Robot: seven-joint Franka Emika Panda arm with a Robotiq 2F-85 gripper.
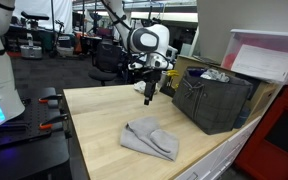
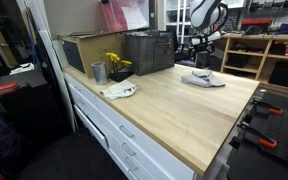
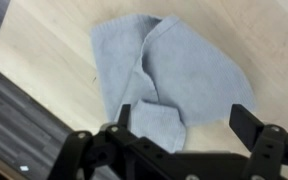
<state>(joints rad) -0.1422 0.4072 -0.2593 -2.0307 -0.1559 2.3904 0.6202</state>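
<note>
Currently the wooden worktable (image 1: pixel 94 112) carries all of the work, and the Panda arm (image 1: pixel 144 40) reaches over it from the far side. A dark crate (image 1: pixel 216 100) stands on the table at one end. In an exterior view, a metal cup (image 2: pixel 98 72), yellow-handled tools (image 2: pixel 114 62) and a pale rag (image 2: pixel 119 90) lie close to that crate.

The grey cloth (image 1: pixel 150 139) rests flat on bare wood near the table edge, well apart from the crate. The wrist view shows one side of it lapped over the middle. A small corner flap (image 3: pixel 162 125) is turned onto the body at the end nearest the camera.

The gripper (image 1: pixel 149 96) hangs above the cloth, pointing down and clear of the fabric in both exterior views. Its fingers (image 3: pixel 126 112) stand wide apart, one on either side of the corner flap. They hold nothing, and no fabric is lifted.

Progress assessment:
- Done: the cloth lies on the table with at least one lap over itself, and the gripper has no hold on it.
- Not done: the layers are not squared. The outline is irregular and the edges do not line up.
- Judgement: the folding appears partly complete. The present result is a loose fold, not a neat stack.
</note>
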